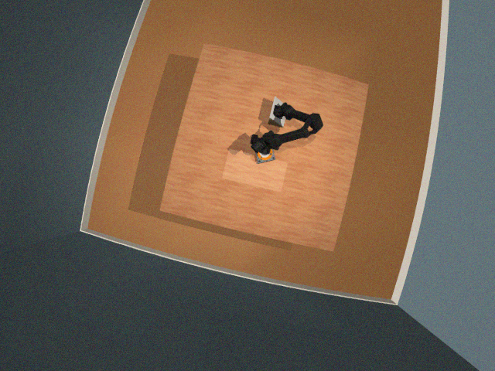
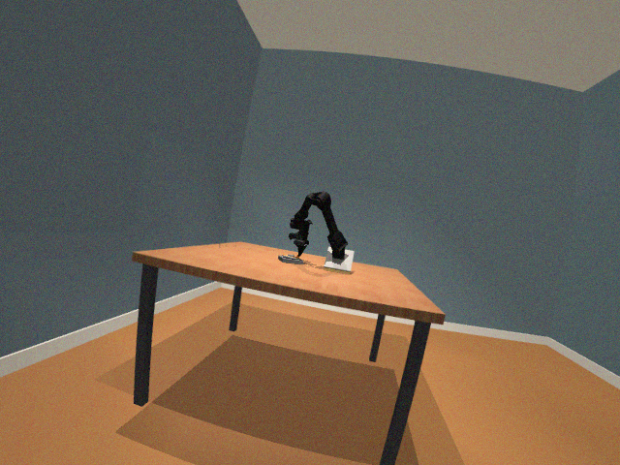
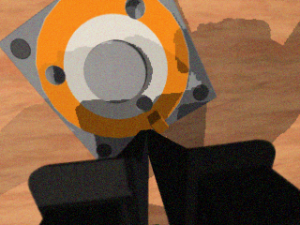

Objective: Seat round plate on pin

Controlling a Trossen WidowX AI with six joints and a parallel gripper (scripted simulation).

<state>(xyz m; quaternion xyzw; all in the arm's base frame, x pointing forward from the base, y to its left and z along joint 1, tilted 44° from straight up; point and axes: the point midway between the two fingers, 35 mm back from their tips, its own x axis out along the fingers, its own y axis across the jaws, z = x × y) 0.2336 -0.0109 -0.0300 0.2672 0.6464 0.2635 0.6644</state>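
— Orange is what fills the wrist view: the round plate (image 3: 112, 70) lies on the grey square base (image 3: 192, 91), ringed around the grey post (image 3: 116, 70) at its centre. What do the wide views give you?

— Much less. From the top view the plate (image 1: 264, 154) is a small orange patch on the base (image 1: 265, 159), half hidden under the arm (image 1: 291, 134). The exterior view only shows the base (image 2: 288, 259) as a low dark slab on the desk (image 2: 240, 270).

— And the tool?

— Closed, fingers pressed together with nothing between them. In the wrist view the tool (image 3: 149, 136) has its tip just beside the plate's orange tab (image 3: 157, 120), at the plate's edge nearest the camera. I cannot tell whether it touches.

— The pin?

— Only the wrist view shows holes in the plate; one dark hole (image 3: 144, 103) sits just beside the tab, toward the post. Whether the pin is in it, I cannot tell. The exterior view shows the tool (image 2: 299, 254) pointing down at the base.
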